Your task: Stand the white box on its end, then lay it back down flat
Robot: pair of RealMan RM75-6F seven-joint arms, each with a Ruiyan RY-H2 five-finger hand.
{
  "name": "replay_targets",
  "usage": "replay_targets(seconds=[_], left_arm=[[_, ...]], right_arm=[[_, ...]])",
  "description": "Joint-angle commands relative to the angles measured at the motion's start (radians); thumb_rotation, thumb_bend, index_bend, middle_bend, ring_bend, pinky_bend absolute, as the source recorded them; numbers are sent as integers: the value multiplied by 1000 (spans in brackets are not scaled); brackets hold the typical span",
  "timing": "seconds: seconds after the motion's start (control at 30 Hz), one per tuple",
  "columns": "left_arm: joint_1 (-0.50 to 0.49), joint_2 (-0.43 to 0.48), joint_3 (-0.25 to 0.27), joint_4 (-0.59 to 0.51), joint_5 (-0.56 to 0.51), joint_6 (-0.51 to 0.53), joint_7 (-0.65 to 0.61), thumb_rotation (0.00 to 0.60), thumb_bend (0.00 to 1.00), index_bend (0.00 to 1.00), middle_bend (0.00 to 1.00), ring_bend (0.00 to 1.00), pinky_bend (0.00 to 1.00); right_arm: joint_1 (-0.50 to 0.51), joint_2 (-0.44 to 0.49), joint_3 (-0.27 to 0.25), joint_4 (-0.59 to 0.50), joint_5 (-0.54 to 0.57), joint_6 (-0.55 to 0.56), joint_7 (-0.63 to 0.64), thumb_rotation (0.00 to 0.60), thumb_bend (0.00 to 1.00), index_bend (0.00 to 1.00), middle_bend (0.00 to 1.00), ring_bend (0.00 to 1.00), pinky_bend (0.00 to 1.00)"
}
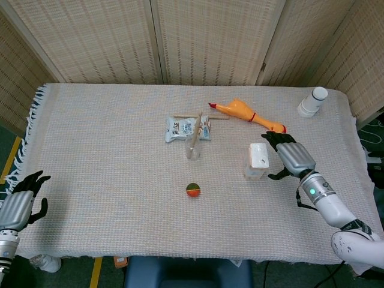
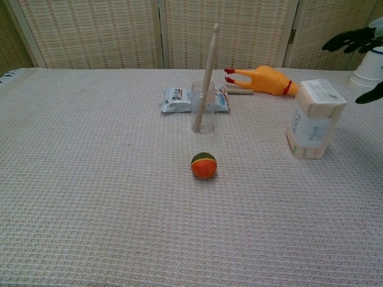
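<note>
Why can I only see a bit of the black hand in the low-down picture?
In the chest view the right hand sits at the picture's right edge, so the frame cuts it off and only dark fingertips show. In the head view the same right hand shows whole beside the white box. Both views are evenly lit and sharp.

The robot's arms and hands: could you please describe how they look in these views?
Each hand, right and left, has a light grey back plate and black fingers. The right forearm is silver-grey and white in rounded segments, with a small green light near the wrist and a thin black cable beside it. The left forearm shows grey and white at the frame edge.
</note>
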Motion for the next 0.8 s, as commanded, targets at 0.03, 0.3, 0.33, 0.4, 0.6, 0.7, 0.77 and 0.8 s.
replay_targets(seconds=[0.03, 0.3, 0.33, 0.4, 0.6, 0.7, 0.77, 0.8], left_arm=[[0, -1, 1, -1, 0, 1, 5, 600, 615, 145, 0, 0, 111], [2, -2, -4, 7, -9, 6, 6, 600, 615, 145, 0, 0, 111], [2, -2, -4, 8, -9, 5, 5, 600, 615, 145, 0, 0, 111], [1, -3, -4, 10, -9, 4, 4, 600, 615, 145, 0, 0, 111], [1, -3, -3, 11, -7, 2, -1, 600, 616, 145, 0, 0, 111], [2, -2, -5, 12, -9, 3, -4, 600, 616, 145, 0, 0, 111], [2, -2, -5, 13, -9, 2, -6, 600, 616, 145, 0, 0, 111], [2, -2, -5, 13, -9, 2, -7, 600, 616, 145, 0, 0, 111]], right_arm=[[83, -20, -8, 8, 129, -73, -104, 600, 114, 0, 0, 0, 0], [150, -75, -27, 61, 264, -90, -176, 600, 114, 0, 0, 0, 0], [158, -83, -30, 70, 281, -92, -182, 600, 114, 1, 0, 0, 0], [169, -93, -33, 82, 303, -94, -191, 600, 114, 9, 1, 0, 0], [198, -120, -48, 104, 356, -82, -225, 600, 114, 79, 74, 0, 0], [209, -130, -51, 113, 379, -77, -236, 600, 114, 127, 109, 0, 0], [216, -138, -54, 119, 391, -73, -243, 600, 114, 142, 119, 0, 0], [218, -140, -55, 120, 396, -72, -245, 600, 114, 143, 122, 0, 0]])
